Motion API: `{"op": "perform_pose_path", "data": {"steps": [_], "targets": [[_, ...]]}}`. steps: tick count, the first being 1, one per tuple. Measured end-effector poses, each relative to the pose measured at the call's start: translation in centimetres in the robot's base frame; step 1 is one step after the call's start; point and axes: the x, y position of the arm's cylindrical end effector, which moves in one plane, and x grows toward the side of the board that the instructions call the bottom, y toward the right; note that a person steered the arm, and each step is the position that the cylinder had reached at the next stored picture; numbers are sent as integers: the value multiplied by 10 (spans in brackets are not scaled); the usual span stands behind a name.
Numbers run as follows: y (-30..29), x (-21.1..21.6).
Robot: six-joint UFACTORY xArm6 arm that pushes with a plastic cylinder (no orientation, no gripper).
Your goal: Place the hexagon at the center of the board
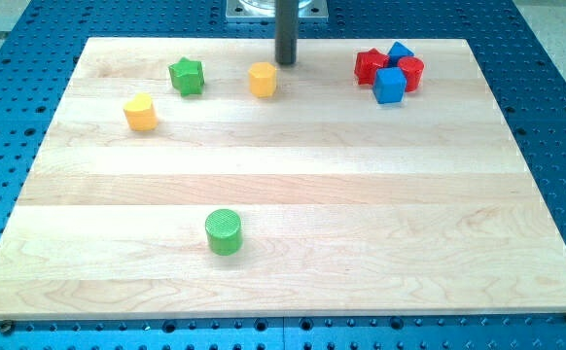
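The board was pale wood in glued strips and lay on a blue perforated metal table. A grey metal mount showed at the view's top edge.

No pincer was fitted, only a dark rod, so nothing was gripped. My tip stood on the board near its top edge.

The yellow hexagon sat just beside my tip, toward the view's lower left, with a narrow gap between them. The green star and a yellow rounded block lay further left. To the tip's right, two red blocks and two blue blocks clustered, touching. The green cylinder was well below.
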Motion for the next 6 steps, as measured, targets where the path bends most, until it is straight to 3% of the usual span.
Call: {"op": "perform_pose_path", "data": {"steps": [1, 3, 4, 6], "targets": [[-3, 38], [-66, 24], [-71, 48], [14, 78]]}}
